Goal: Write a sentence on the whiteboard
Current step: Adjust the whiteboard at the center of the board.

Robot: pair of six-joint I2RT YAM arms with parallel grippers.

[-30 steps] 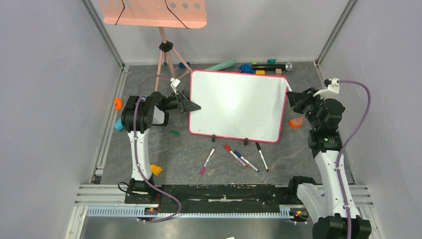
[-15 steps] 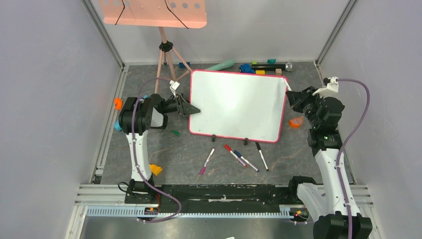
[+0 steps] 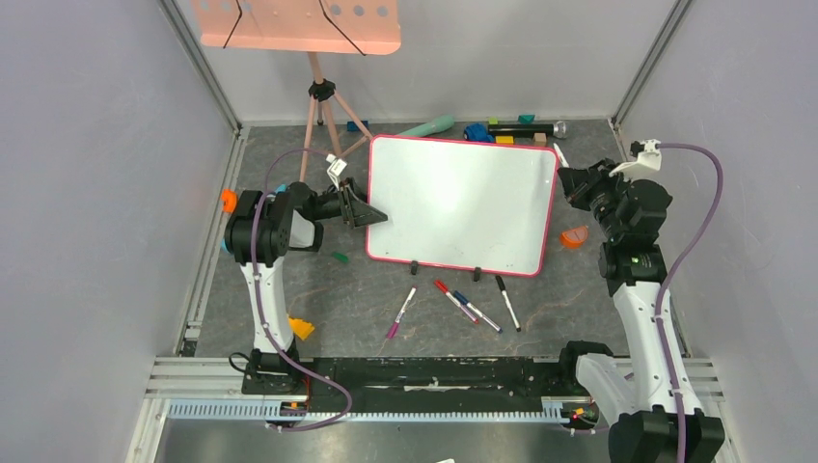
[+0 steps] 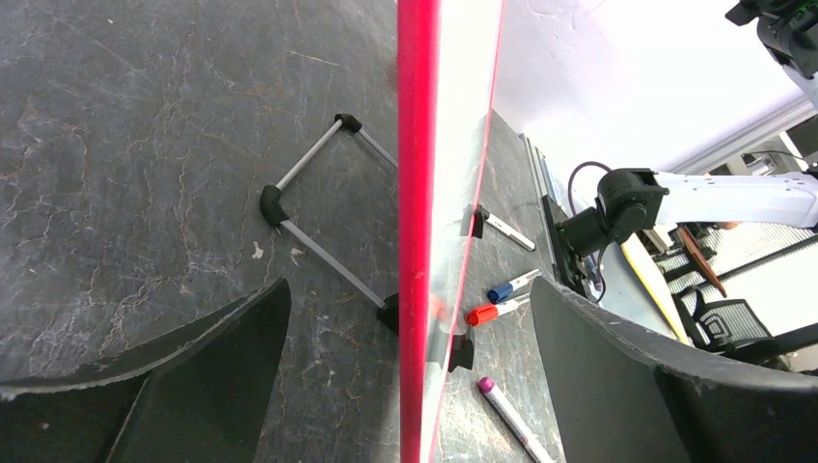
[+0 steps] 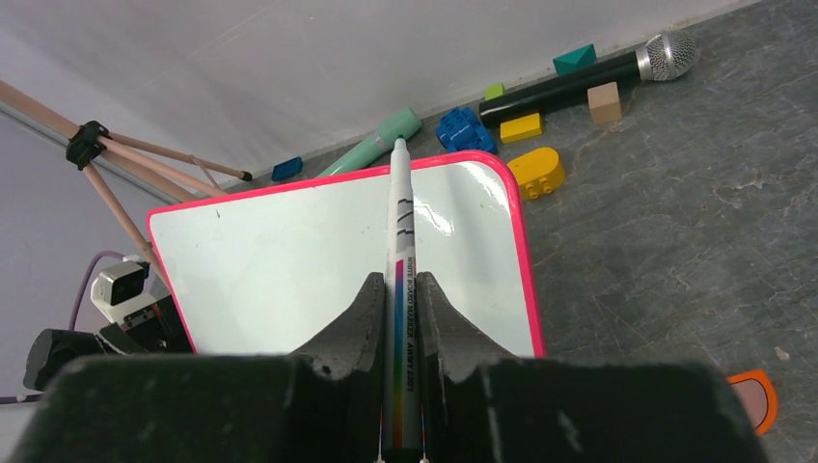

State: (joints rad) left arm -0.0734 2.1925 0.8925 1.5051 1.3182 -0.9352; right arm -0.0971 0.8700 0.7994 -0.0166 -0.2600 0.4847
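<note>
**Whiteboard between two robot pincers, marker gripped at its right side**

The whiteboard [image 3: 461, 204], glossy white with a pink-red frame, stands propped on the dark table [image 3: 289, 289]. Its left edge sits in the gap of the left pincer [image 4: 410, 289], whose fingers are spread wide on either side and clear of it. The right pincer [image 5: 397, 289], just off the board's right edge, is clenched on a whiteboard marker [image 5: 400, 222] pointing over the board's top right corner. Beyond that tip lie a microphone [image 5: 588, 68] and toy blocks [image 5: 463, 127].
</note>
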